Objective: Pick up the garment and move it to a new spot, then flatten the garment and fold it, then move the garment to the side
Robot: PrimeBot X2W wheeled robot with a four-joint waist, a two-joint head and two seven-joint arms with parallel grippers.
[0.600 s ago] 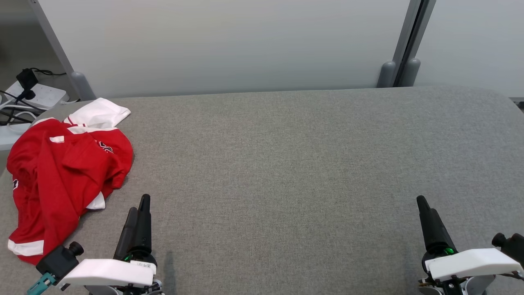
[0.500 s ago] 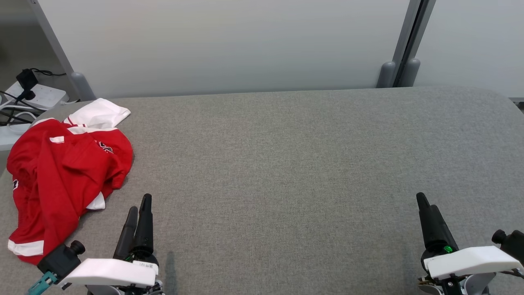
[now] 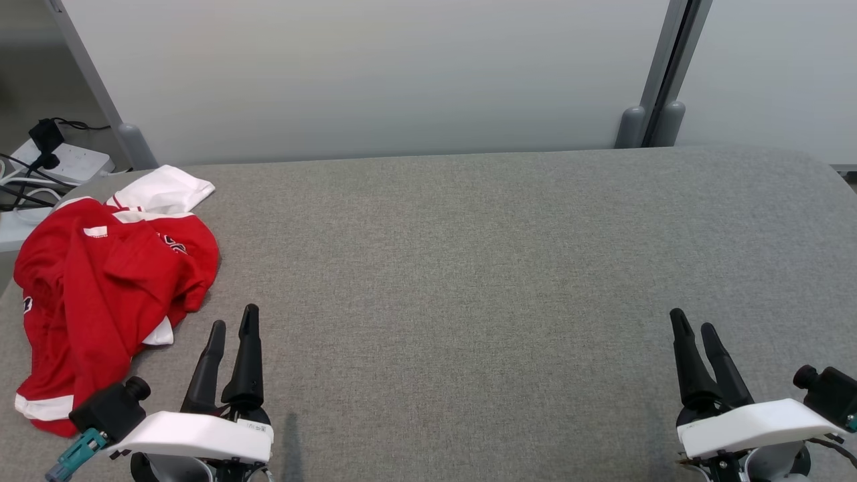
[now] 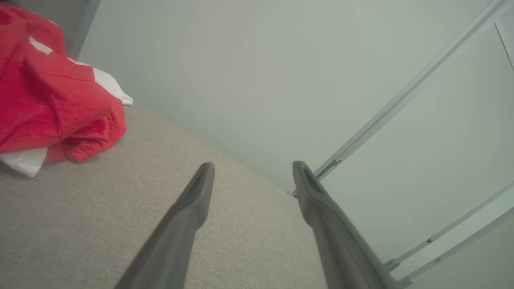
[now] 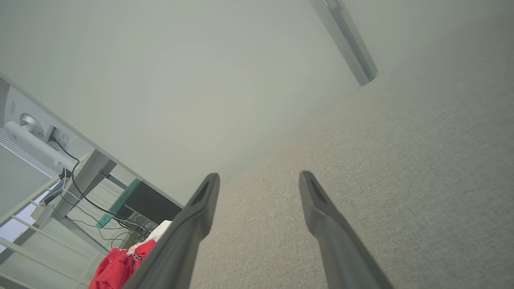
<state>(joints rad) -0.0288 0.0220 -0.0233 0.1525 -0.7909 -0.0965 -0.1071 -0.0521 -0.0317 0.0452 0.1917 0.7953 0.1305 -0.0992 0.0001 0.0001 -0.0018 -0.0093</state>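
The garment [image 3: 100, 281] is a red shirt with white sleeves and trim, crumpled at the far left of the grey table [image 3: 469, 254]. It also shows at the upper left of the left wrist view as the garment [image 4: 48, 100] and small at the bottom left of the right wrist view as the garment [image 5: 120, 263]. My left gripper [image 3: 232, 320] stands open just right of the shirt's lower edge, holding nothing. My right gripper [image 3: 691, 320] is open at the lower right, far from the shirt. In the wrist views the left gripper [image 4: 253, 168] and right gripper [image 5: 259, 178] have their fingers spread over bare cloth.
A pale partition wall [image 3: 375, 73] with a grey post [image 3: 659, 73] runs behind the table. A power strip with black cables [image 3: 47, 164] lies beyond the table's left end. A desk frame and cables [image 5: 76, 188] show at left in the right wrist view.
Both grippers have risen slightly up the head view and their fingers now stand visibly apart. The whole picture has shifted a little, so the camera moved. The garment lies as before.
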